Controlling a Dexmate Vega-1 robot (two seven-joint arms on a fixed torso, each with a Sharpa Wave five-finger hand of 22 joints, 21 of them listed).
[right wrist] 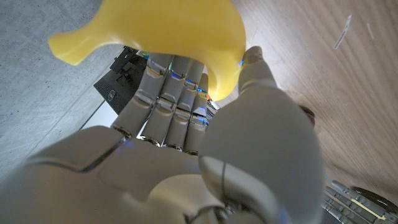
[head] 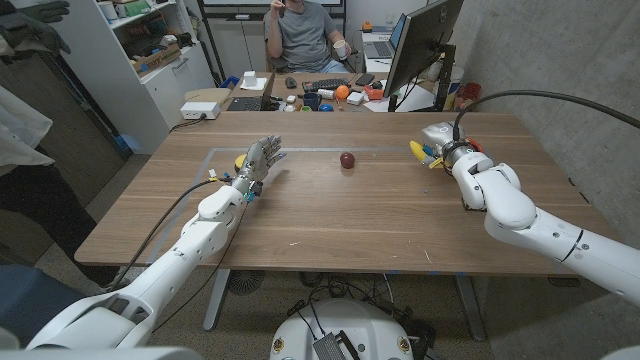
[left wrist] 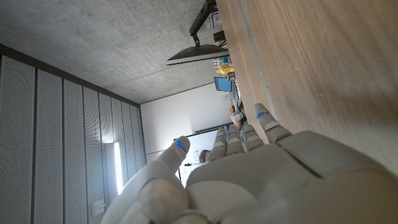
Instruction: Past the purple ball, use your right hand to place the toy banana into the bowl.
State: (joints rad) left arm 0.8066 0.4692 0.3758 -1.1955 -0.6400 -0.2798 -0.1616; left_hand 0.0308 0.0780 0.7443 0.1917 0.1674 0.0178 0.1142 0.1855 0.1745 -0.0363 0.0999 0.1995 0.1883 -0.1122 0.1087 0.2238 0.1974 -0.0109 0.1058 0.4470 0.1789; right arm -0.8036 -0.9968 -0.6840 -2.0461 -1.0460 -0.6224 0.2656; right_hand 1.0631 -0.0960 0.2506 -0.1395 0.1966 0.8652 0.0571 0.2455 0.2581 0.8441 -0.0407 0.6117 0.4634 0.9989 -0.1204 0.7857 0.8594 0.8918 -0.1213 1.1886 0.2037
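Observation:
My right hand (head: 443,148) hovers over the table's far right and holds the yellow toy banana (head: 418,152). In the right wrist view the banana (right wrist: 168,31) lies across the fingers (right wrist: 168,93) of that hand (right wrist: 205,162). The small dark purple ball (head: 347,160) sits on the table's far middle, to the left of the right hand. My left hand (head: 258,165) stands at the far left with fingers spread and holds nothing; the left wrist view shows its palm (left wrist: 261,180) beside the wood. A bit of something yellow (head: 239,160) peeks out behind the left hand, mostly hidden.
The wooden table (head: 330,220) has a thin pale line (head: 300,149) marked near its far edge. Behind it stand a cluttered desk (head: 330,95), a monitor (head: 420,45) and a seated person (head: 305,35). Another person's sleeve (head: 20,130) is at the left edge.

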